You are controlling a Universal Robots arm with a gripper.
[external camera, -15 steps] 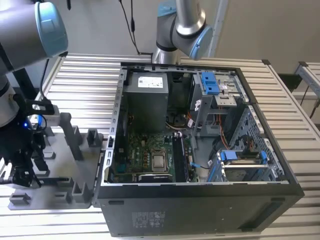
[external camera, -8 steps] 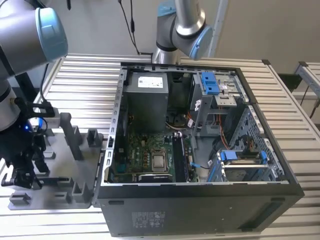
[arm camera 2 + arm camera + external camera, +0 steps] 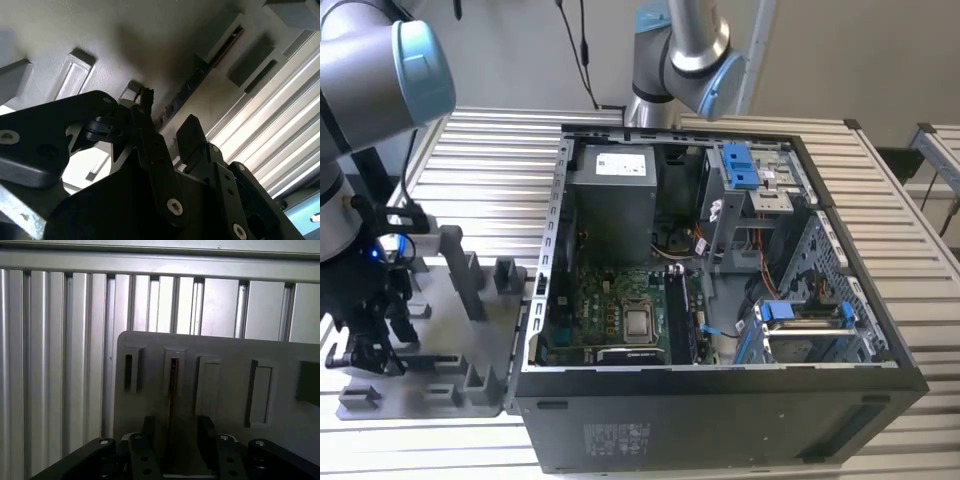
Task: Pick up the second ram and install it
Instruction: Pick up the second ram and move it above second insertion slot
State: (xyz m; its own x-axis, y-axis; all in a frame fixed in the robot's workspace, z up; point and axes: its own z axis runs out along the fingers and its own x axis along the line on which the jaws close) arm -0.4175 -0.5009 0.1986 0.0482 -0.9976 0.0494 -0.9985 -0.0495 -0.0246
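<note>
Silver-grey tubular arm (image 3: 360,70) with pale blue joint caps (image 3: 425,68), black gripper (image 3: 176,437) with small round screws (image 3: 173,204)

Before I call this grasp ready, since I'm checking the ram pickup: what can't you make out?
- The second ram: edge-on in the first wrist view; the grey tray slot walls hide its faces.
- Whether the open gripper touches it: shadow hides the contact in the second wrist view.
- Motherboard memory slots: too small in the exterior view to tell filled or free.
</note>
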